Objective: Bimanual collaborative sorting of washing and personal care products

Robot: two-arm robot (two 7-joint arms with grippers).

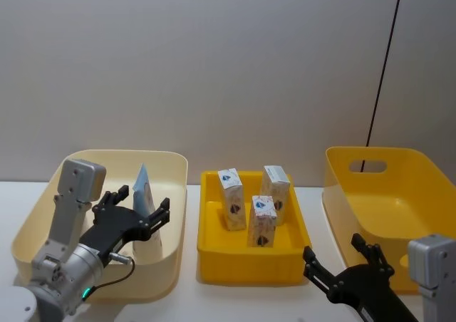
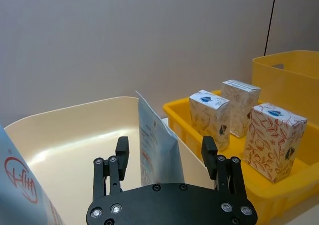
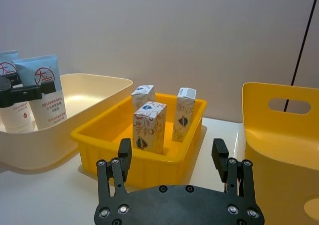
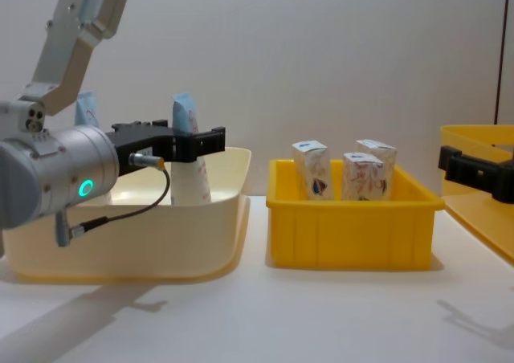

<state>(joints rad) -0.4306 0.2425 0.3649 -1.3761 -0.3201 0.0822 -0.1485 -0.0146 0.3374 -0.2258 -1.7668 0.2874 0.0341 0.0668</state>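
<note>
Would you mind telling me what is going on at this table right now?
The left gripper, open, straddles a squeeze tube standing in the cream basin. Three cartons stand in the yellow tray beside it. The right gripper hovers open near the yellow bin, holding nothing.

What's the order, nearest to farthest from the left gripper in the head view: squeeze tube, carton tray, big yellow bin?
1. The squeeze tube, between the left gripper's open fingers.
2. The carton tray, centre.
3. The big yellow bin, far right.
</note>
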